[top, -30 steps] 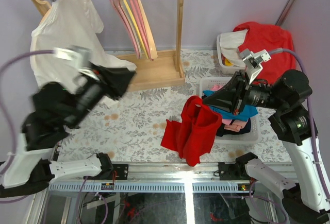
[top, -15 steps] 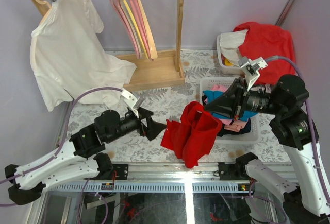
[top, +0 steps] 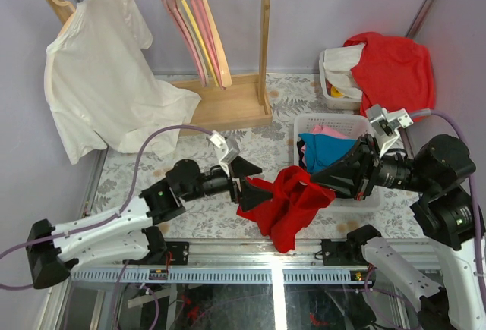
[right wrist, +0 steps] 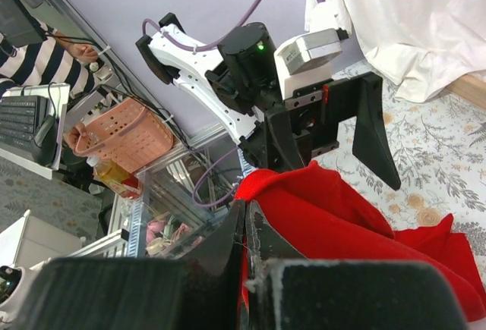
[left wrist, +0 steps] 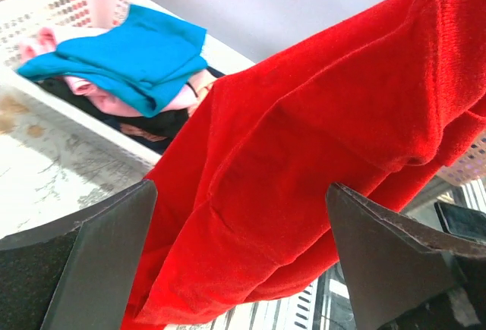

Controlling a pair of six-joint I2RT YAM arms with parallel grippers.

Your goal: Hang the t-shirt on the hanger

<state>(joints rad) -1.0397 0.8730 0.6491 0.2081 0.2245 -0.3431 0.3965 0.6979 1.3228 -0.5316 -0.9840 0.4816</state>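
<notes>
The red t-shirt point(top: 282, 202) hangs bunched above the table's front edge, and my right gripper point(top: 317, 188) is shut on its upper fold. In the right wrist view the pinched jaws point(right wrist: 247, 224) hold the cloth point(right wrist: 342, 216). My left gripper point(top: 249, 181) stands open at the t-shirt's left edge. In the left wrist view the red cloth point(left wrist: 304, 155) lies between the spread fingers point(left wrist: 99, 262) without being gripped. A pale wooden hanger point(top: 219, 49) hangs on the rail at the right of the bunch of hangers, far from both grippers.
A white basket point(top: 334, 119) of blue and pink clothes sits under the right arm. A bin with a red-orange garment point(top: 391, 64) stands at the back right. On the wooden rack point(top: 228, 106) hang a white t-shirt point(top: 99, 72) and pink hangers point(top: 173, 11).
My left arm swung from the back left down to the t-shirt's left edge and opened its jaws. My right gripper moved right and lower, carrying the t-shirt.
</notes>
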